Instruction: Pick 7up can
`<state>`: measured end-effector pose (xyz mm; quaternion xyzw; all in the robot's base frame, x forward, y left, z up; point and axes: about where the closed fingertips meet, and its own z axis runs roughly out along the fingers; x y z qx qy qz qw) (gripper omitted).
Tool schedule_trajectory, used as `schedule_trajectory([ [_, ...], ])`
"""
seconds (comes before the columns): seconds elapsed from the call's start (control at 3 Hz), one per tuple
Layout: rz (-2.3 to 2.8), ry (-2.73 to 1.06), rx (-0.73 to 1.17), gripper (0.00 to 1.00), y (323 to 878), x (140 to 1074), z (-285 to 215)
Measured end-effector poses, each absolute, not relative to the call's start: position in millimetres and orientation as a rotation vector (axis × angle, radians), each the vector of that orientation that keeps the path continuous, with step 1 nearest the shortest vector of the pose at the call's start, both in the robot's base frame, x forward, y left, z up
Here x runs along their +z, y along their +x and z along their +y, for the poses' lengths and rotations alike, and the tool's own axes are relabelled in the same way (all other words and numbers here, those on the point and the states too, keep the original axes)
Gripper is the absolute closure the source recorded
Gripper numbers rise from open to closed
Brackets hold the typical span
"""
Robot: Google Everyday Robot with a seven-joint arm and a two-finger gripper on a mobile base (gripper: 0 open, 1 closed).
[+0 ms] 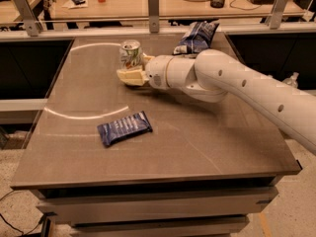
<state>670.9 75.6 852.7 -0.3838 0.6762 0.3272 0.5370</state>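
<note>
The 7up can, white and green with a silver top, stands upright at the back left-middle of the table. My gripper comes in from the right on the white arm. Its cream fingers stand on either side of the can's lower body. The near finger presses against the can's front and hides its base. The far finger touches the can's right side. The can rests on the table.
A dark blue snack packet lies flat at the front left-middle. A second blue packet lies at the back edge behind the arm. The grey table ends at a raised rail and counter behind, with floor drop-offs left, right and front.
</note>
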Motion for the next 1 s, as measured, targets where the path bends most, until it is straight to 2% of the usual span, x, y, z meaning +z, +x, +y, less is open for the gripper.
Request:
schedule_trajectory([
  [0.33, 1.614, -0.907, 0.808, 0.87, 677, 863, 75],
  [0.67, 1.608, -0.924, 0.854, 1.0, 690, 885, 76],
  [1.0, 1.56, -0.95, 0.906, 1.0, 701, 913, 76],
])
